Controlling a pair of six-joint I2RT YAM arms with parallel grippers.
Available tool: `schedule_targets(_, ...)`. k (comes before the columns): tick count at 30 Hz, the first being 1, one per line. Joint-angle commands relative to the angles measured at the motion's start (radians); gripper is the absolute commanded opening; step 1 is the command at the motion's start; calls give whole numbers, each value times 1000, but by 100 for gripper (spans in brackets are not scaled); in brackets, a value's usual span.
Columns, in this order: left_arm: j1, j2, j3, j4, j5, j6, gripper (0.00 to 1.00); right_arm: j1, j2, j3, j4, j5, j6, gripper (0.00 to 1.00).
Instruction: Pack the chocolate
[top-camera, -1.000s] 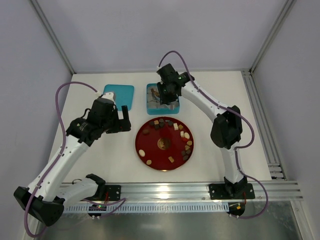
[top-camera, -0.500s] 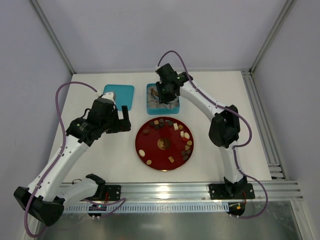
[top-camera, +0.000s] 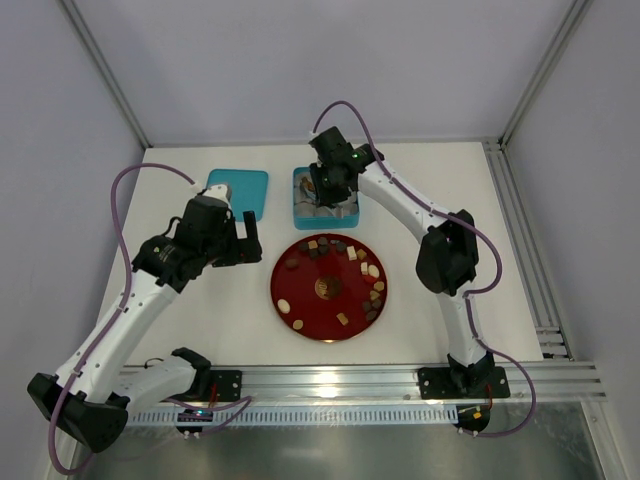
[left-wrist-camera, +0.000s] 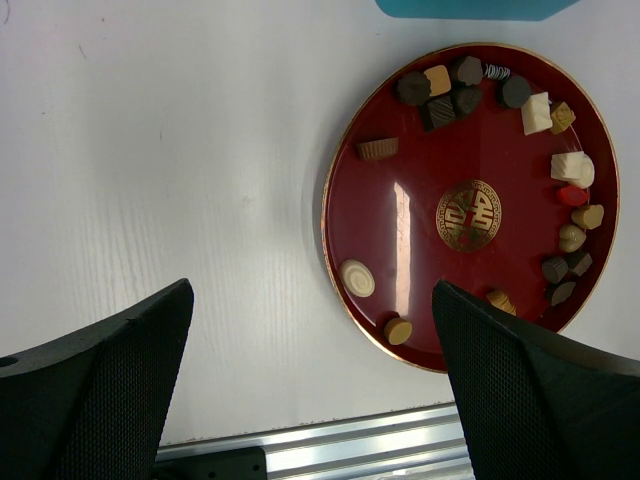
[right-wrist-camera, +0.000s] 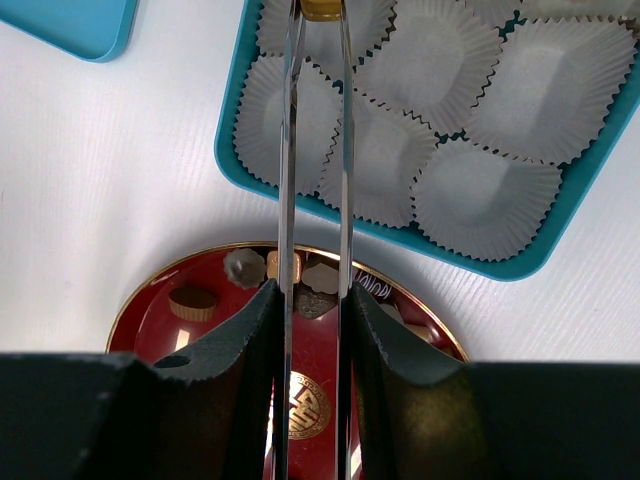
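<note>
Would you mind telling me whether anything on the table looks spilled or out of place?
Nothing stands out: the small chocolate pieces lie inside the round red tray, and the white crinkled paper cups sit upright in the teal box.

Both arms are slim white shells jointed by chunky black housings, the left arm (top-camera: 118, 328) and the right arm (top-camera: 400, 200) each trailing a looping mauve cable (top-camera: 117, 215). The left claw (left-wrist-camera: 312, 290) has broad black fingers (left-wrist-camera: 110, 390) with a fine mesh texture. The right claw (right-wrist-camera: 320, 10) has two long, thin silvery blades (right-wrist-camera: 290, 150) set in moulded black mounts, and a small green light (top-camera: 352, 157) glows at its wrist.
</note>
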Motion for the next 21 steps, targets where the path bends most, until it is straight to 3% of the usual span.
schedule_targets(1,5,-8,18,20,-11,14,100,7,-2,48,23,8,-9,34)
schedule_targets(21,5,-8,13,24,-10,14,100,15,4,45,21,15,-8,34)
